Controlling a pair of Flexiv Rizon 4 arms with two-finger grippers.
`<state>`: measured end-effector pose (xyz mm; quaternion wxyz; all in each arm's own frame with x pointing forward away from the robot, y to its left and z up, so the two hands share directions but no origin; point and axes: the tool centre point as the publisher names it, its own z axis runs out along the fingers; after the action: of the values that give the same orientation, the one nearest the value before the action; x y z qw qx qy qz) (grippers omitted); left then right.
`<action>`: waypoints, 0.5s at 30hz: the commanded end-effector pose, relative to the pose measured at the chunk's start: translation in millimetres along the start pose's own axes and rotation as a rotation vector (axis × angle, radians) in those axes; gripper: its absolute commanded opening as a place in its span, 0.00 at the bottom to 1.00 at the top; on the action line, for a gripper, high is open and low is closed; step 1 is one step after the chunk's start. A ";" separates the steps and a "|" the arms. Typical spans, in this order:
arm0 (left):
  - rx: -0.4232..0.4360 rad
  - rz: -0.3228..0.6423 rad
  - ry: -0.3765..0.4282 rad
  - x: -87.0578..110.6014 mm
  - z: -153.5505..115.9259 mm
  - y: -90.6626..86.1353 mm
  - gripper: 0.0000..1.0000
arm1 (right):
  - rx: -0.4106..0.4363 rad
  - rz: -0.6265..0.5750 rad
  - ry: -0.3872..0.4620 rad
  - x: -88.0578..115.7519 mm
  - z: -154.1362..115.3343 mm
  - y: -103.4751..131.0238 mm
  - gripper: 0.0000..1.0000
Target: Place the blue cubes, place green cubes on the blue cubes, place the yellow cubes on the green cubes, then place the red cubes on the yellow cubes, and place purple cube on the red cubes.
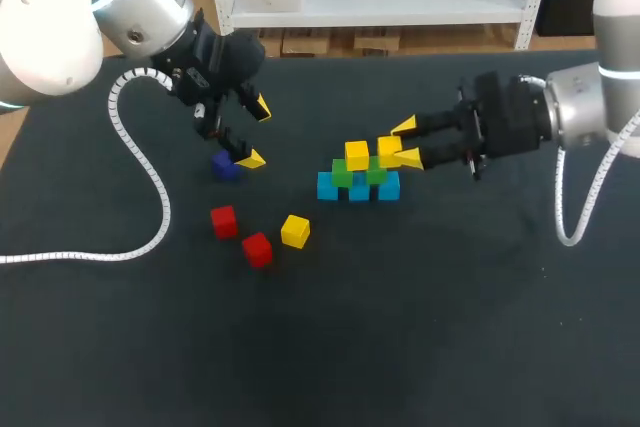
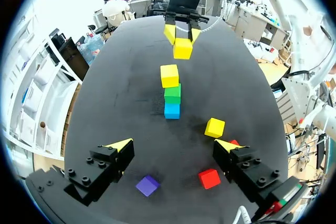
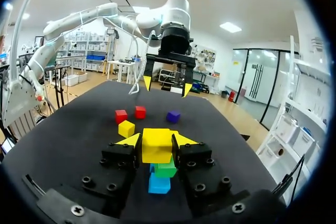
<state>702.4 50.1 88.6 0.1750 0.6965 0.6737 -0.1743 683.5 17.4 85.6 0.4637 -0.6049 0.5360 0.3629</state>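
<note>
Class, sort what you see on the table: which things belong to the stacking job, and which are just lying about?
Job: blue cubes, green cubes, yellow cubes (one in the right gripper), red cubes, purple cube.
Lying about: nothing.

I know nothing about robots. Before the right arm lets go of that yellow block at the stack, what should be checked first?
1. Grip: the right gripper is shut on the held yellow cube from both sides: ok.
2. That cube rests fully on the green cubes: cannot tell.
3. The green cubes sit on the row of blue cubes: ok.
4. The placed yellow cube sits on the green cubes: ok.
5. The left gripper is open above the purple cube, apart from the stack: ok.
6. The loose yellow cube and the red cubes lie apart from the stack: ok.
</note>
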 end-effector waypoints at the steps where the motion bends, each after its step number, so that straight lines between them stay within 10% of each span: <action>1: 0.002 0.003 -0.002 0.9 0.2 1.2 1.00 | -0.012 0.002 -0.009 6.4 7.6 -8.3 0.00; 15: 0.002 0.003 -0.002 0.9 0.2 1.2 1.00 | -0.011 0.011 -0.023 14.4 11.5 -19.4 0.00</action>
<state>702.4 50.1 88.6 0.1750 0.6965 0.6737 -0.1743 702.7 23.7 73.8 0.4649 -0.6000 0.5335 0.3731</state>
